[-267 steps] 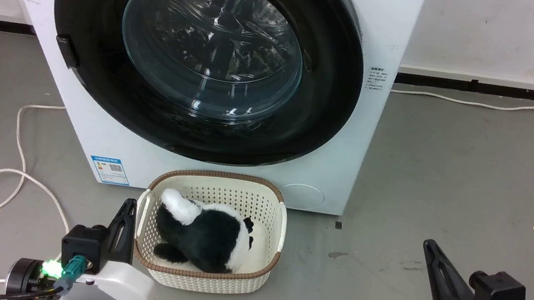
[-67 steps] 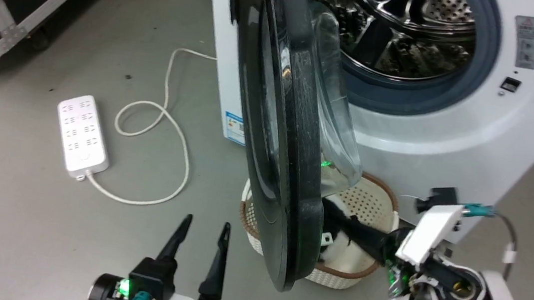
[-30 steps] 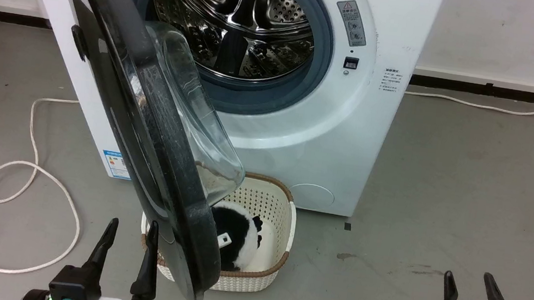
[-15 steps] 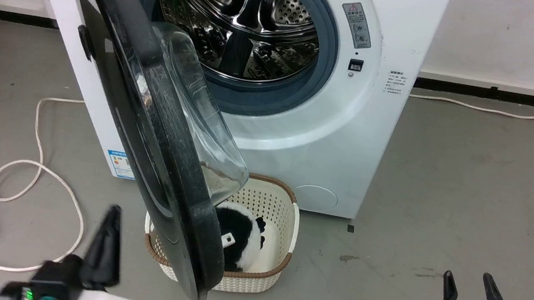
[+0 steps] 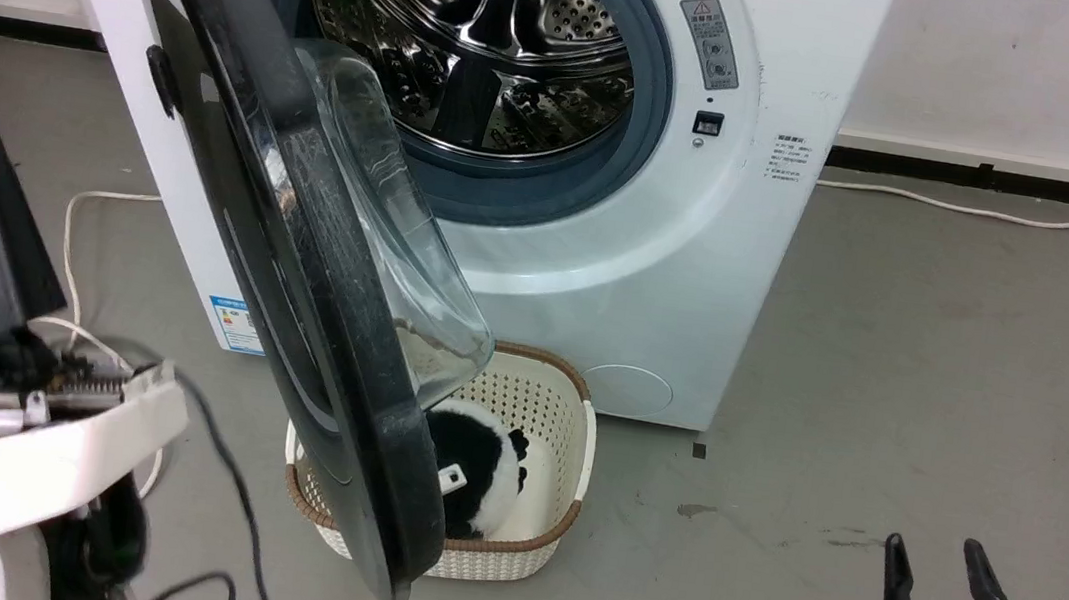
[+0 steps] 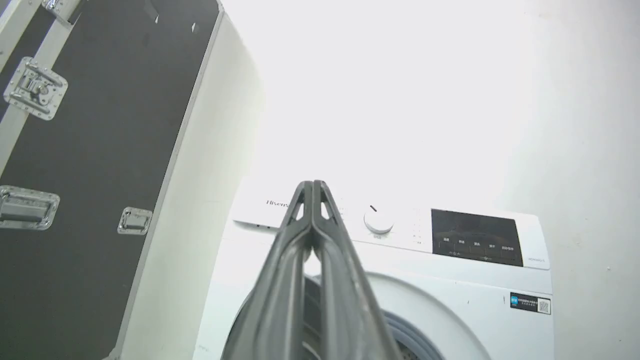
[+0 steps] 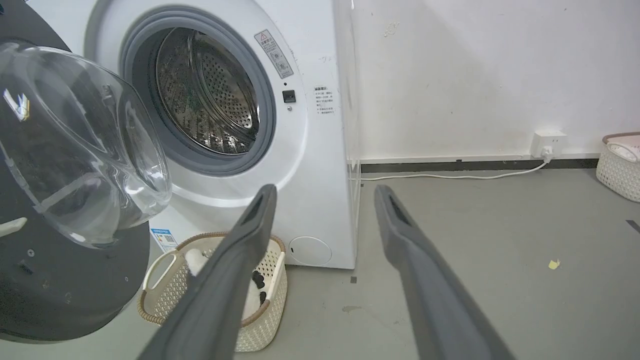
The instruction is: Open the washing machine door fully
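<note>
Left wrist view: washing machine (image 6: 450, 295) dial (image 6: 378, 222)

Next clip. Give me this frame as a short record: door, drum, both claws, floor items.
door: washing machine door open partway, not folded back
drum: steel, no laundry seen
left claw: shut, empty, raised left of door, not touching
right claw: open, empty, low right
basket: on floor before washing machine, plush toy inside
</note>
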`<state>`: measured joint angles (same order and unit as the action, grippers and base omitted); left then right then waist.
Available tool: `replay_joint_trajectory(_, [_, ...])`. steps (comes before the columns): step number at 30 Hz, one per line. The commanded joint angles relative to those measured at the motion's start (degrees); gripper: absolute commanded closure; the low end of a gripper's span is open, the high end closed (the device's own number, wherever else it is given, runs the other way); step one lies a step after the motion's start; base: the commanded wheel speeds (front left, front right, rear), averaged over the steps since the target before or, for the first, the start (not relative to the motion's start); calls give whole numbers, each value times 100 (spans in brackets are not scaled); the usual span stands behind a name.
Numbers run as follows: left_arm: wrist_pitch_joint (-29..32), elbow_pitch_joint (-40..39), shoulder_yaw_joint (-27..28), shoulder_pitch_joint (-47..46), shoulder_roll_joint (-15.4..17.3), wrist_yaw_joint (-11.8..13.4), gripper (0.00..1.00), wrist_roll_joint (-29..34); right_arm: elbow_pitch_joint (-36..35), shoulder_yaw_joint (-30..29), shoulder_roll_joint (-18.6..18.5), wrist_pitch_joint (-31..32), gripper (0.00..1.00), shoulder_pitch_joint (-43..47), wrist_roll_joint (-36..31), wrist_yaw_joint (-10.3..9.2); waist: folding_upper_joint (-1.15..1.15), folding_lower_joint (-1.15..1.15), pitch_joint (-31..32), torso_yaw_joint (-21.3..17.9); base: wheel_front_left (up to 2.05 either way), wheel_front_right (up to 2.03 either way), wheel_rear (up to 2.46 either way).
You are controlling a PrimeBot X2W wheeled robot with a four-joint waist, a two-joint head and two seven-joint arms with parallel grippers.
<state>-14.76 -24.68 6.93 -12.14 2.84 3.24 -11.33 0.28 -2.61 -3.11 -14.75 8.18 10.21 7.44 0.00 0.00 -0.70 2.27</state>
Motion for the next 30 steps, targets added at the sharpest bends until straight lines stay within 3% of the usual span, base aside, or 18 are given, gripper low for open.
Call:
replay_joint_trajectory(1, [-24, -86, -58, -120, 11, -52, 100, 121, 13, 27, 23, -25, 0, -40, 30, 5, 0, 0, 2, -19, 0, 0, 0])
replay_joint_trajectory(7, [291, -257, -732, -149, 33, -205, 100, 529, 49, 41, 23, -25, 0, -50, 95, 5, 0, 0, 24, -80, 0, 0, 0])
replay_joint_trajectory(12, [688, -326, -1779, 115, 20, -322, 100, 811, 58, 11, 23, -25, 0, -35, 142, 5, 0, 0, -11, -56, 0, 0, 0])
replay_joint_trajectory(19, [1099, 395, -3017, 697, 9, -356, 100, 740, 87, -9, 23, -25, 0, -71, 188, 5, 0, 0, -85, -19, 0, 0, 0])
replay_joint_trajectory(22, [1192, 963, -3231, 974, 7, -200, 100, 454, 98, -11, 23, -25, 0, -85, 199, 5, 0, 0, -109, -6, 0, 0, 0])
replay_joint_trajectory(30, [1039, 2384, -3171, 1069, 5, 30, 100, 55, 133, 8, 24, -25, 0, -120, 215, 5, 0, 0, -148, 44, 0, 0, 0])
